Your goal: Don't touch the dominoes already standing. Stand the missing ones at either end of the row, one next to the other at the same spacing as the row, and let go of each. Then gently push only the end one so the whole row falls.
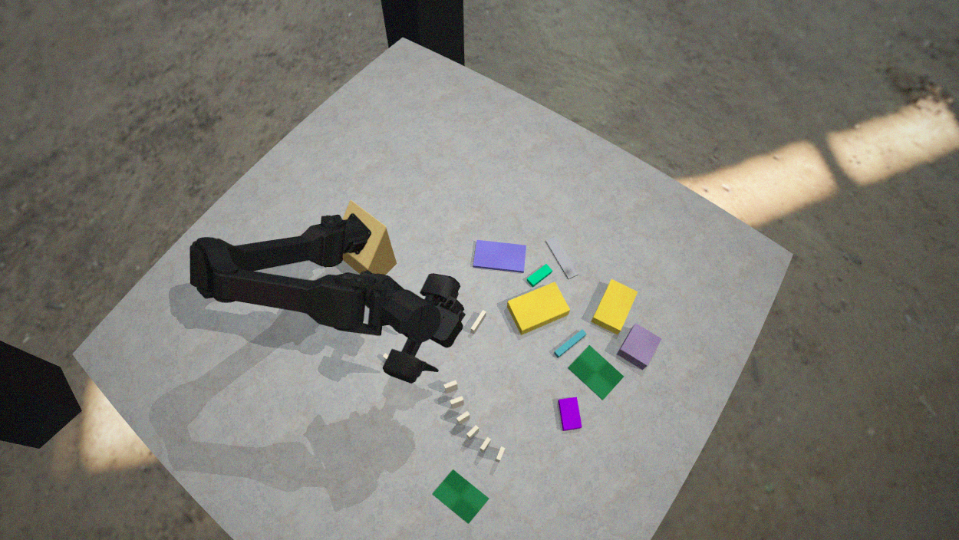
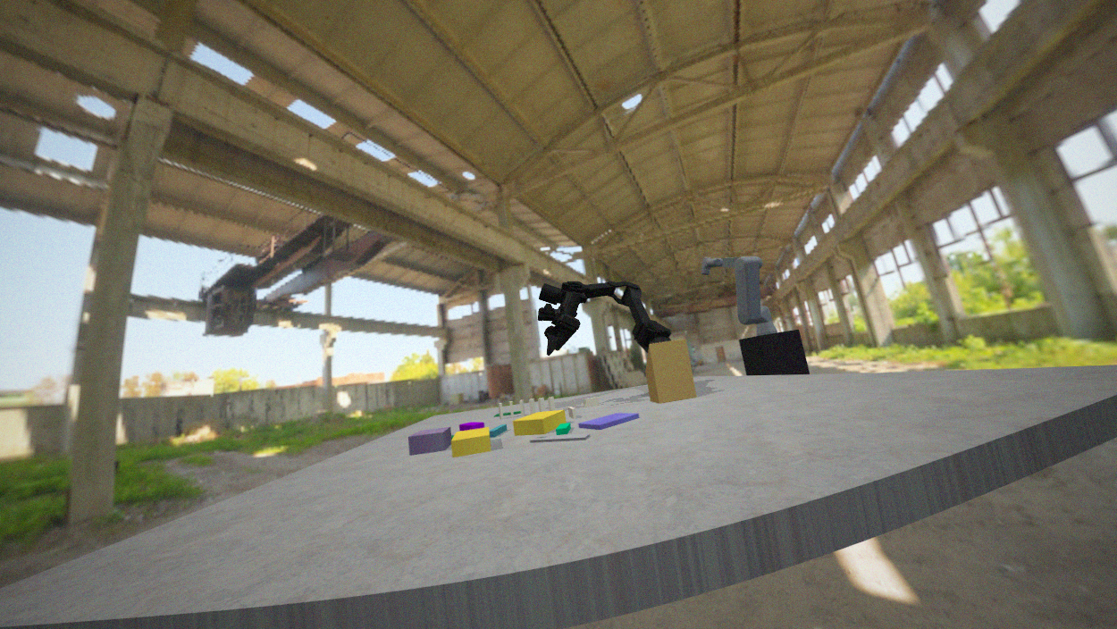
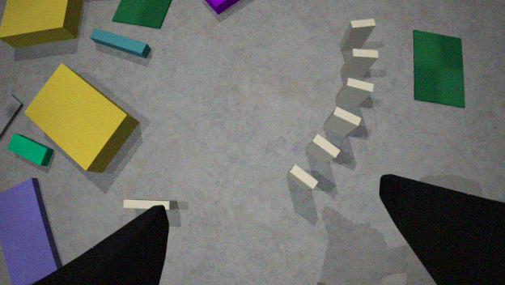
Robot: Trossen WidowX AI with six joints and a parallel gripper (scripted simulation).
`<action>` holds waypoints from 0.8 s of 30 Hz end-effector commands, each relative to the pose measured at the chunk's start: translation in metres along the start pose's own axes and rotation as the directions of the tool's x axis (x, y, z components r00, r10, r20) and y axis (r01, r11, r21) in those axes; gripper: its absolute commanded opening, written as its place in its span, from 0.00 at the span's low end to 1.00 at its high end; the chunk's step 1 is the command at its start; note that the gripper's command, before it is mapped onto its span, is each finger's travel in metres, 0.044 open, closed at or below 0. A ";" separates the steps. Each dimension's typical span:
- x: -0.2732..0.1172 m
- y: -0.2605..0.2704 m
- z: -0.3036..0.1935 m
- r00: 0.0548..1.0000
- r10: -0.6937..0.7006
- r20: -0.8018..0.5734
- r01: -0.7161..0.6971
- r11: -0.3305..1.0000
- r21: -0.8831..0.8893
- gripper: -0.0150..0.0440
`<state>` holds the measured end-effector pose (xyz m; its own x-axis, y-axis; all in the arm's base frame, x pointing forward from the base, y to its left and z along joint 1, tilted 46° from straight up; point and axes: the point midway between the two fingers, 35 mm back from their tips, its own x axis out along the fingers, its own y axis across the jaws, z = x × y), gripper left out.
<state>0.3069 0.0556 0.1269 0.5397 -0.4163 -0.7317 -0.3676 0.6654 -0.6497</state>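
Several cream dominoes stand in a curved row, among them a middle one (image 1: 463, 416) (image 3: 347, 116), the end one nearer the gripper (image 1: 449, 385) (image 3: 303, 176) and the far end one (image 1: 500, 454) (image 3: 362, 23). One loose domino (image 1: 478, 321) (image 3: 146, 204) lies on its side apart from the row, partly behind a fingertip in the wrist view. Another loose domino (image 1: 385, 356) is mostly hidden by the gripper in the top view. My gripper (image 1: 448, 340) (image 2: 552, 348) (image 3: 276, 201) is open and empty, high above the table between the loose dominoes.
Yellow blocks (image 1: 538, 307) (image 1: 614, 305), a mauve block (image 1: 639, 346), a blue-violet slab (image 1: 499, 256), a green piece (image 1: 539, 274), a teal bar (image 1: 570, 342) and a purple block (image 1: 569, 413) lie beyond the loose domino. Green patches (image 1: 595, 372) (image 1: 460, 496) flank the row.
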 end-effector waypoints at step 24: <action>0.080 -0.044 -0.140 0.870 -0.063 -0.489 0.197 0.954 0.227 1.00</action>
<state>0.2620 -0.0759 0.0877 0.1430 -0.7014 -0.6983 -0.0549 0.6989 -0.7131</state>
